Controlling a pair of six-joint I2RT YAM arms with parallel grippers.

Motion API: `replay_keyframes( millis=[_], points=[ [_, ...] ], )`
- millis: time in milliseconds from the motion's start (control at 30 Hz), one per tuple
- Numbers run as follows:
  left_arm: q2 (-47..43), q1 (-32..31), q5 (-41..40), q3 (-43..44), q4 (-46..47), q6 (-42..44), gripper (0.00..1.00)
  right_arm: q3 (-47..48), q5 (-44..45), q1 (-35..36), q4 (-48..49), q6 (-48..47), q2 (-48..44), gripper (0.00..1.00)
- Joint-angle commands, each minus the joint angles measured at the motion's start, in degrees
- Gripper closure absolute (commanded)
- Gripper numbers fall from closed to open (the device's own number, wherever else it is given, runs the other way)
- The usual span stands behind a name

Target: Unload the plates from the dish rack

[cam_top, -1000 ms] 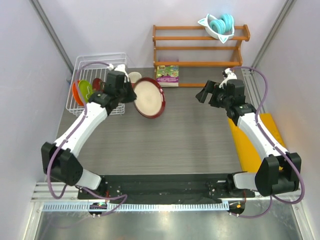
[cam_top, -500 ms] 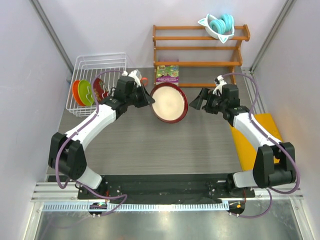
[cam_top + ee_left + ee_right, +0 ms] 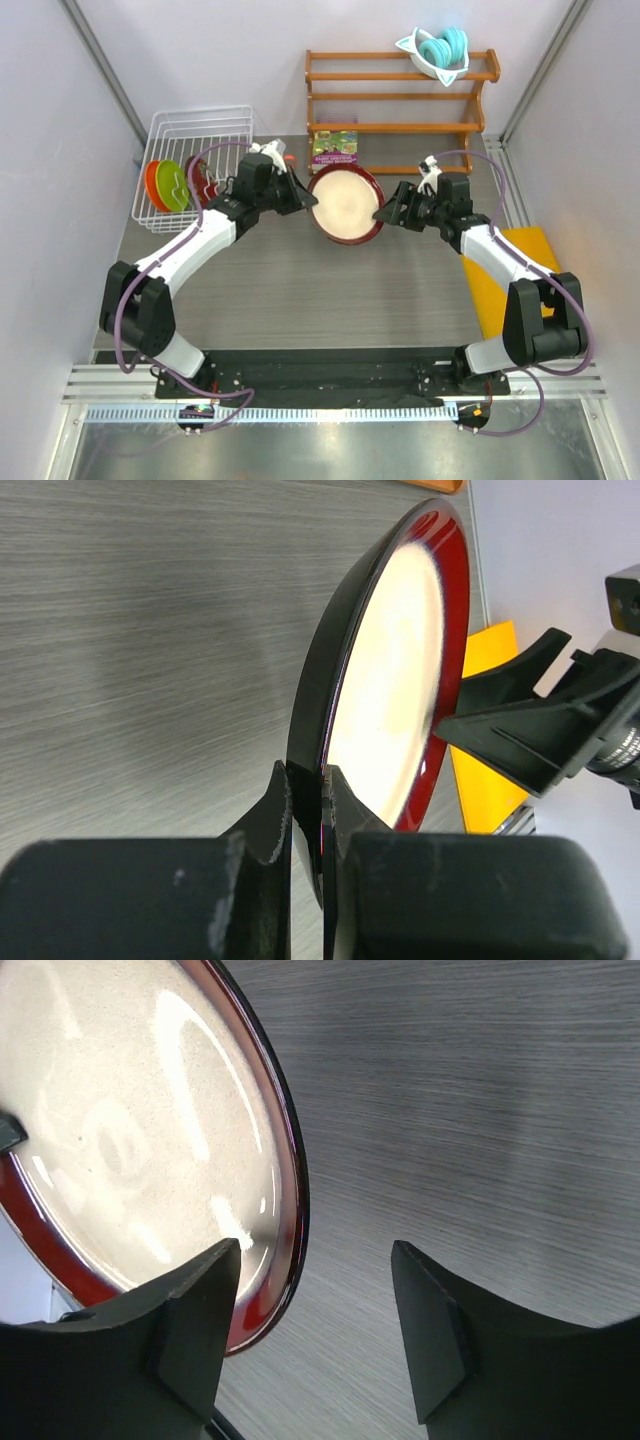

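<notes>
Hanging clear of the table [image 3: 300, 290] over its middle, the dark red plate [image 3: 345, 205] is held at a tilt, its cream face turned toward the overhead camera and the right arm. The left gripper [image 3: 300, 195] is clamped on the plate's rim, one finger on each face, as the left wrist view shows plainly. The right gripper [image 3: 385, 213] is at the opposite rim with its jaws apart. In its own wrist view one finger lies over the cream face and the other stands off beyond the edge, so the rim sits between them, but I cannot tell whether either finger touches. The plate looks stiff, glazed and fairly heavy for its size. It is likely slippery under hard fingers and would break if dropped, and a single pinch at the rim lets its weight lever against the grip. A second hold is best taken on the bare rim across from the first, deep enough to bear on the flat of the face and not the rounded lip. Well to the left, the lime green plate [image 3: 172, 185], the orange plate [image 3: 153, 185] and another red plate stand upright in the white wire dish rack [image 3: 200, 125], so I judge that three plates remain to unload. A wooden shelf [image 3: 400, 97] stands against the back wall.
</notes>
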Motion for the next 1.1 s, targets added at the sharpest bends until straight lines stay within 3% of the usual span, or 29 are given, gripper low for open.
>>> replay_keyframes(
  millis=[0,100,167,400,433,467,567,600,867,1067],
  points=[
    [-1.6,-0.7,4.2,1.3,11.6,-3.6,1.0,0.8,-2.7,0.5,2.6,0.6,1.9,0.39],
    [-2.0,-1.1,4.3,0.7,12.4,-3.9,1.0,0.8,-3.3,0.5,2.9,0.8,2.7,0.68],
    [-2.2,-1.1,4.5,0.6,12.5,-3.9,1.0,0.6,-3.2,0.5,2.9,1.1,2.6,0.99],
    [-2.0,-1.1,4.8,-0.7,12.6,-3.8,1.0,-0.7,-2.3,0.4,6.7,2.6,0.2,0.99],
    [-2.0,-1.1,4.5,-0.7,12.2,-3.8,0.73,-1.2,-1.2,0.5,6.9,2.8,-1.0,0.99],
    [-1.9,-1.1,3.4,-0.8,11.9,-3.6,0.58,-1.3,-0.3,0.5,6.9,2.9,-1.7,0.99],
    [-1.8,-1.1,1.5,-0.9,9.7,-2.2,0.38,-1.2,3.6,0.4,5.5,2.6,-5.1,0.99],
    [-1.8,-1.1,0.8,-1.0,9.0,-1.7,0.21,-1.1,4.4,0.5,4.7,2.5,-5.7,0.99],
    [-3.2,-1.1,-7.0,-1.4,2.6,1.8,0.12,0.8,8.5,0.4,-0.6,1.0,-7.7,0.99],
    [-7.2,-1.1,-21.0,0.4,-4.0,8.1,0.04,1.5,9.2,-0.5,-3.5,0.3,-6.8,0.99]
  ],
)
